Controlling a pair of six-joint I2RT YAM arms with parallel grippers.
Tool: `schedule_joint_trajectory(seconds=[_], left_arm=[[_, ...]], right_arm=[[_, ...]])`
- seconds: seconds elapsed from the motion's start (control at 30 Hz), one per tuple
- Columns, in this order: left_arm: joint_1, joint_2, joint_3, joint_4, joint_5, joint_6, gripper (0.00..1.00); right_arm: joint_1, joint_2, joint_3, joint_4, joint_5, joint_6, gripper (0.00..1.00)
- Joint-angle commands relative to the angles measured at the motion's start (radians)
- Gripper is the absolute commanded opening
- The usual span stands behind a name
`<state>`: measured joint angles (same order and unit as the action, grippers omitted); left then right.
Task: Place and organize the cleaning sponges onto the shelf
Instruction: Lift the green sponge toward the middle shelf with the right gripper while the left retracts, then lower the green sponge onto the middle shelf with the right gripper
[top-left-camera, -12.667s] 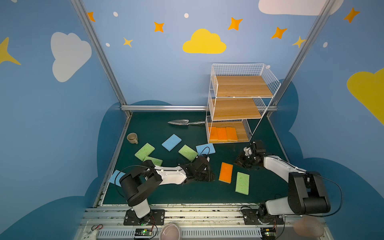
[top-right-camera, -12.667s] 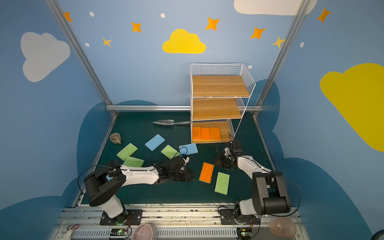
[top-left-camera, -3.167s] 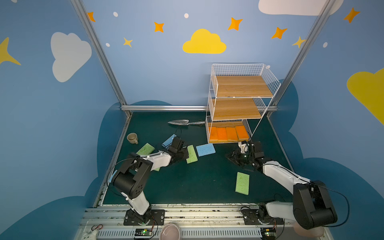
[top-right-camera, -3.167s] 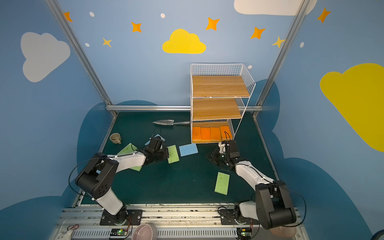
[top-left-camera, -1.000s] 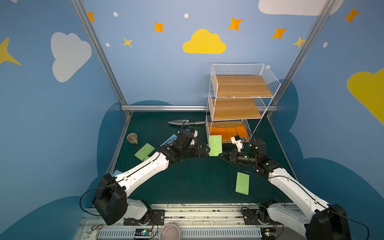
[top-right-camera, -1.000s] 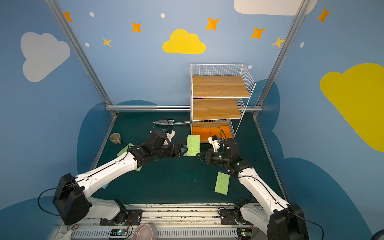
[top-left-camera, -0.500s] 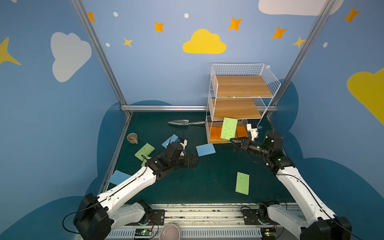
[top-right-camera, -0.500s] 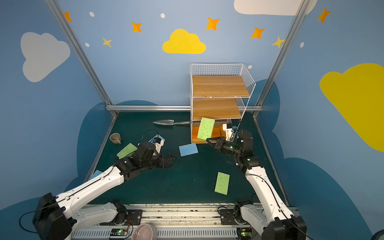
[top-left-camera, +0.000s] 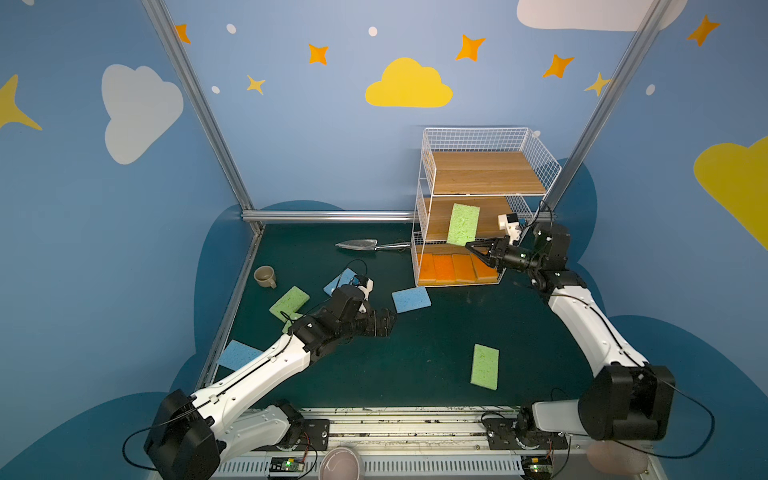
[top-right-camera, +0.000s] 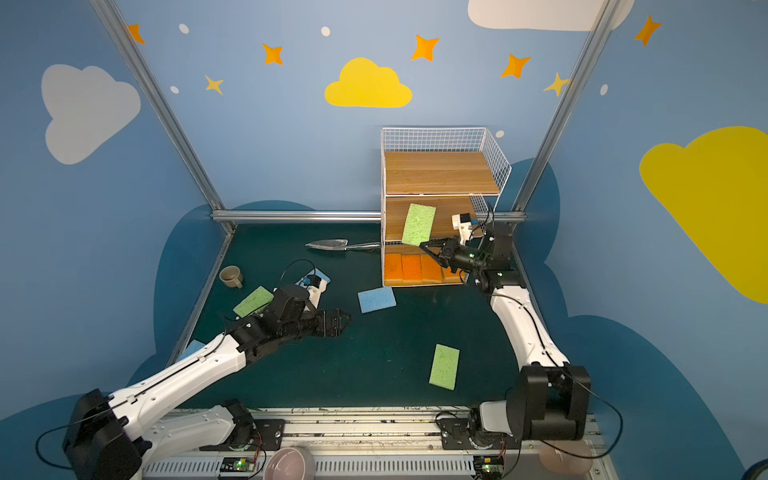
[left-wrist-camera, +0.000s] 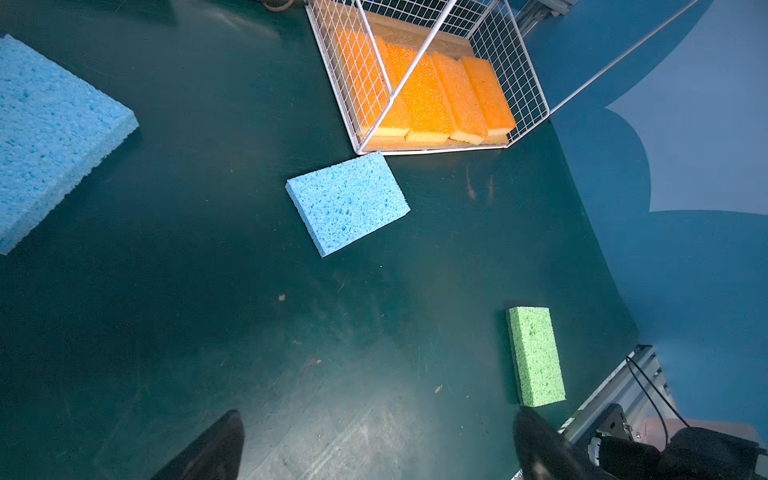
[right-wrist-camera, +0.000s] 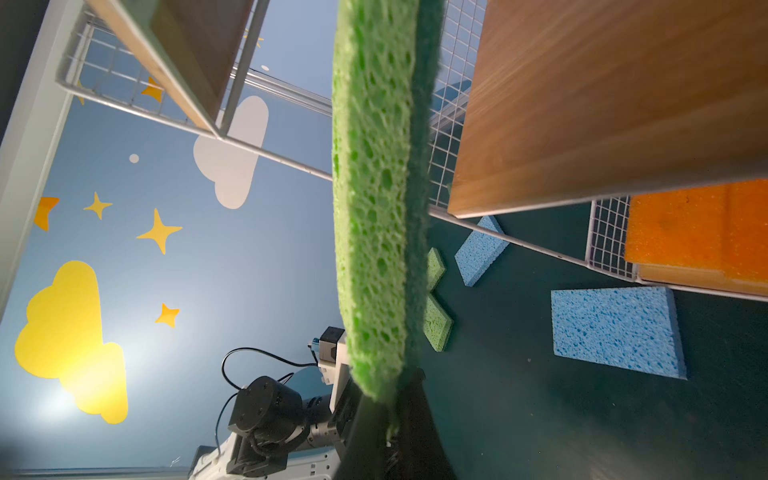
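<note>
right gripper (top-left-camera: 469, 246) pinching green sponge (top-left-camera: 462, 224), tilted, in front of shelf (top-left-camera: 486, 172) middle tier. Four orange sponges (top-left-camera: 455, 268) on bottom tier. left gripper (top-left-camera: 390, 323) spread, empty.

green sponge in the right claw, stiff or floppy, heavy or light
Probably fairly stiff: the green sponge stands nearly upright though the right claw pinches only its lower edge. Likely light: its face is full of open pores.

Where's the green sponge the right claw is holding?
In both top views the light green porous sponge stands on edge in the right claw, in front of the middle tier of the white wire shelf, above the row of orange sponges.
</note>
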<state>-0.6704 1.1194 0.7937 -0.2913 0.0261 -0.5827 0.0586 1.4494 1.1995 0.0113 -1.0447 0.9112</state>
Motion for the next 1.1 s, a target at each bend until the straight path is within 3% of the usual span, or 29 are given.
schedule_joint_trajectory(seconds=[0.0, 0.37, 0.73, 1.07], left_arm=[[0.009, 0.006, 0.009, -0.006, -0.005, 0.024, 0.99], [0.015, 0.022, 0.002, 0.001, -0.005, 0.031, 0.99], [0.017, 0.036, -0.016, 0.02, 0.001, 0.021, 0.99], [0.019, 0.017, -0.044, 0.027, -0.004, 0.011, 0.99]], right_arm=[[-0.007, 0.074, 0.076, 0.005, -0.144, 0.031, 0.01], [-0.002, 0.206, 0.195, -0.027, -0.127, -0.02, 0.04], [0.049, 0.328, 0.366, -0.261, -0.11, -0.159, 0.08], [0.073, 0.391, 0.435, -0.325, -0.073, -0.193, 0.09]])
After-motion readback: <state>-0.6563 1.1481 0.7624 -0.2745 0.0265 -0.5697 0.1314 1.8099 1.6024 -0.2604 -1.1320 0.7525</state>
